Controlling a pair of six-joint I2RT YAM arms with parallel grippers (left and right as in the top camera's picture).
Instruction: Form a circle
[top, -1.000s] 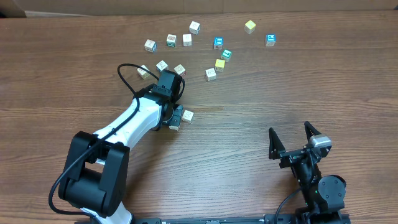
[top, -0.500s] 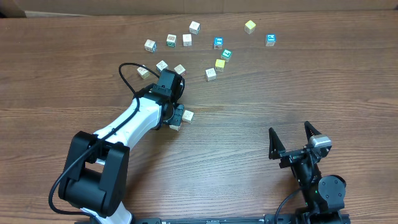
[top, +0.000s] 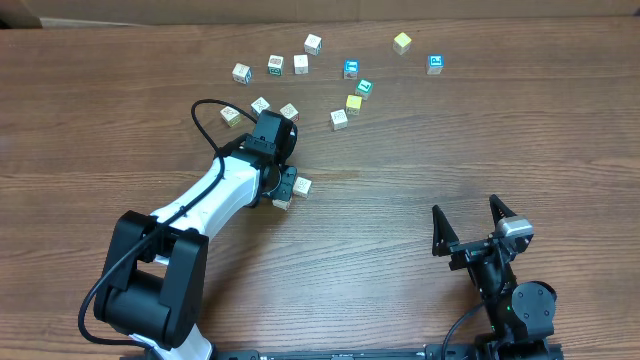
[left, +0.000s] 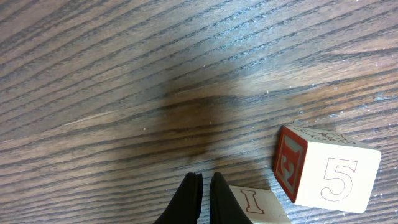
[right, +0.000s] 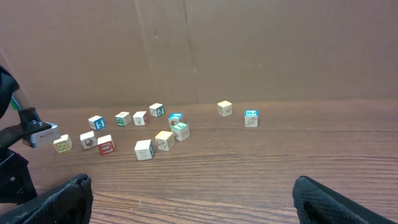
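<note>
- The left arm (top: 215, 195) stretches from its base at the near-left of the desk (top: 480, 140) up and to the right. Its white link slants toward the middle, and its wrist is bent down over the wood.
- A black cable (top: 203, 112) loops out beside that wrist.
- The left gripper (left: 205, 186) points at the desk with its two dark fingers pressed together and nothing between them.
- Two toy cubes lie just beside it, to its right in the wrist view. The 5 cube (left: 339, 180) is whitish with a thin outlined "5" on one face, and its red side face carries a pale figure that may be a "2".
- The I cube (left: 258, 208) touches the side of the fingers, is cut off by the frame edge, and shows a red outlined "I".
- The right arm (top: 510, 290) sits folded at the near-right corner, well apart from every cube.
- The right gripper (top: 466, 210) is raised, with its fingers spread wide and holding nothing.
- The other toy cubes (top: 301, 64) lie in a loose scatter across the far middle of the desk and form no ring.
- One yellow cube (top: 353, 103) lies among them, and two cubes sit further right, apart from the rest.
- Print on those far cubes is too small to read.
</note>
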